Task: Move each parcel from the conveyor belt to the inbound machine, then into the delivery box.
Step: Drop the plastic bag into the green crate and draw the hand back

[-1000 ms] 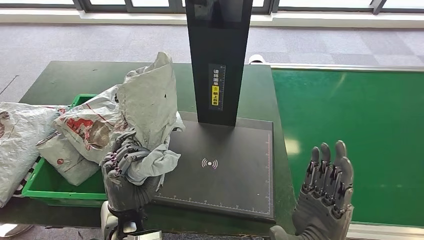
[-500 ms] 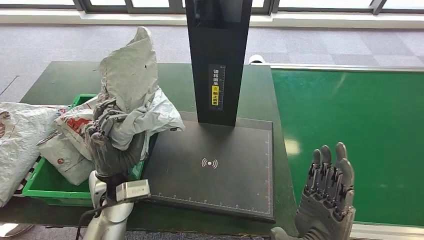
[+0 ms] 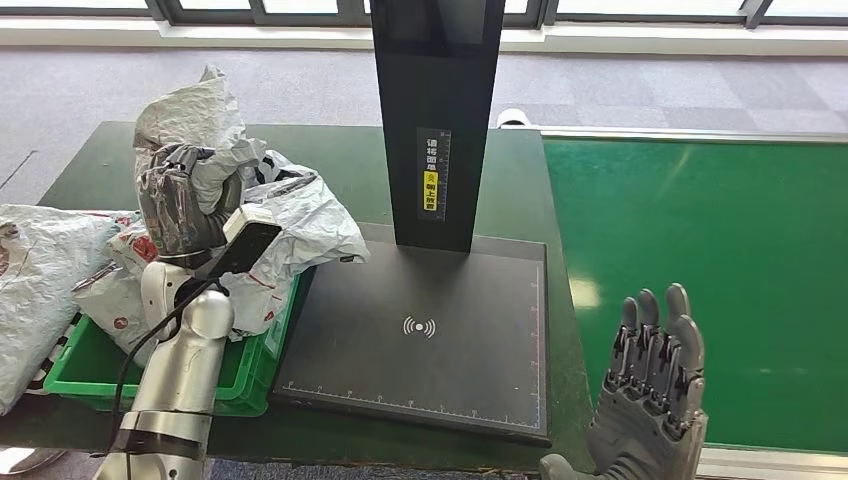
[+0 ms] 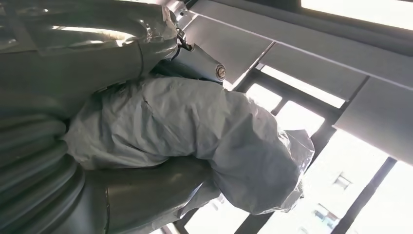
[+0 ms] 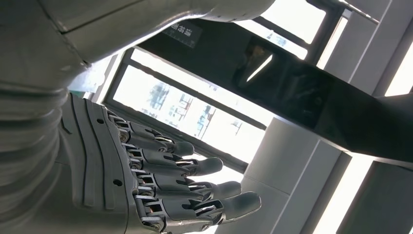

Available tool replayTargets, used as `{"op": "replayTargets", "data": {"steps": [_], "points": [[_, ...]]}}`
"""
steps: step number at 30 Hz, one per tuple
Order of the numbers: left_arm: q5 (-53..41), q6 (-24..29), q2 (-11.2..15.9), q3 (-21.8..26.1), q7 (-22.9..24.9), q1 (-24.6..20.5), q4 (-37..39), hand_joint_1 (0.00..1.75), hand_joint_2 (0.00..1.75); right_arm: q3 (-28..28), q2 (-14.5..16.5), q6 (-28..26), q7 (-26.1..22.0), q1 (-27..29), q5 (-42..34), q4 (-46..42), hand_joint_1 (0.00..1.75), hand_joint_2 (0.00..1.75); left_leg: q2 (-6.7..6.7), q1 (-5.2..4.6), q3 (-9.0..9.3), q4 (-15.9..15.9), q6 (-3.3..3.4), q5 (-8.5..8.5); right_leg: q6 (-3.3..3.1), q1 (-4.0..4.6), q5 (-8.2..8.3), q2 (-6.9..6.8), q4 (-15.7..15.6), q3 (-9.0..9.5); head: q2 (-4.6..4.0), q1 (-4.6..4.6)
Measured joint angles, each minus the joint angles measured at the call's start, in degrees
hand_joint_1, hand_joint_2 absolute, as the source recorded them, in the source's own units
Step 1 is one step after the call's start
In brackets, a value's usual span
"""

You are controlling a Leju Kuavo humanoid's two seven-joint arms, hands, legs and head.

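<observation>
Left hand (image 3: 180,205) grips a grey parcel (image 3: 285,215), held above the green box (image 3: 250,375) beside the scanner (image 3: 430,330). Last step, by the look: lower and let go. Right hand (image 3: 655,390) spread, holding nothing, by the conveyor belt (image 3: 700,230).

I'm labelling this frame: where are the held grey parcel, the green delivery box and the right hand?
grey parcel (image 3: 195,110): head view, crumpled top above the left hand.
green delivery box (image 3: 255,375): head view, near right corner wall.
right hand (image 3: 655,385): head view, back of the open hand.
</observation>
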Motion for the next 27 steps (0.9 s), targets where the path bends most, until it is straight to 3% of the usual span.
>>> {"op": "replayTargets", "data": {"steps": [7,8,10,12,13,14,17,24,27], "points": [[-1.86,-0.26,0.81,1.74,2.02,-1.55,5.17,1.75,1.75,-0.01,0.0,0.45,-0.02,-0.05,-0.22,0.0,0.0,1.75,0.0,0.0,-0.03,0.0,-0.01,-0.01,0.0,0.01,0.0,-0.01,-0.01,-0.05,0.0,0.0],[-2.3,-0.43,0.94,1.99,2.42,-1.85,6.3,1.65,1.75,-0.01,0.0,0.49,-0.02,-0.04,-0.18,0.0,0.0,1.75,0.0,0.0,-0.02,0.0,-0.01,-0.01,0.0,0.01,0.0,-0.01,0.0,-0.05,0.0,0.0],[-2.85,-1.03,1.15,2.34,2.86,-2.28,8.43,0.86,1.75,-0.03,0.0,0.52,-0.02,-0.02,-0.05,0.0,0.0,1.75,0.01,0.0,-0.02,0.0,-0.02,0.0,0.0,0.01,0.0,0.01,0.0,-0.06,0.0,0.0],[-2.89,-2.24,1.21,2.45,2.33,-2.47,10.16,0.07,0.87,-0.13,0.02,0.24,-0.02,0.03,0.3,-0.02,0.0,1.75,0.01,0.0,-0.01,0.0,-0.02,0.0,-0.01,0.01,0.0,0.01,0.0,-0.06,0.0,0.0],[-2.68,-2.91,1.11,2.46,1.8,-2.42,10.78,0.0,0.44,-0.21,0.03,-0.1,-0.02,0.1,0.58,-0.08,0.0,1.75,0.01,0.0,-0.01,0.0,-0.01,0.0,0.0,0.0,0.0,0.01,0.0,-0.06,0.0,0.0],[-2.31,-3.43,0.94,2.46,1.23,-2.22,11.12,0.0,0.0,-0.32,0.04,-0.53,-0.02,0.18,0.88,-0.16,0.0,1.75,0.01,0.0,-0.01,0.0,-0.01,0.0,0.0,0.0,0.0,0.01,0.0,-0.05,0.0,0.0],[-0.31,-4.25,-0.01,2.24,0.11,-0.51,9.98,0.0,0.0,-0.56,0.04,-1.79,-0.02,0.49,1.56,-0.41,0.0,1.75,0.02,-0.01,-0.02,0.0,0.0,-0.02,0.0,-0.01,0.0,0.03,-0.01,-0.04,0.0,0.0],[3.99,-4.56,-1.98,0.74,-0.7,6.71,-0.6,0.0,0.0,-0.74,0.04,-2.54,0.0,1.07,1.72,-0.5,0.0,1.75,0.04,-0.01,-0.02,0.0,0.04,-0.14,0.04,0.0,-0.07,0.1,-0.06,-0.07,0.0,0.0],[4.68,-4.39,-2.25,0.41,-0.95,8.05,-3.28,0.0,0.0,-0.76,0.04,-2.66,0.0,1.09,1.74,-0.5,0.0,0.44,0.04,-0.01,-0.02,0.0,0.04,-0.14,0.04,0.01,-0.07,0.1,-0.05,-0.06,0.0,0.0]]}}
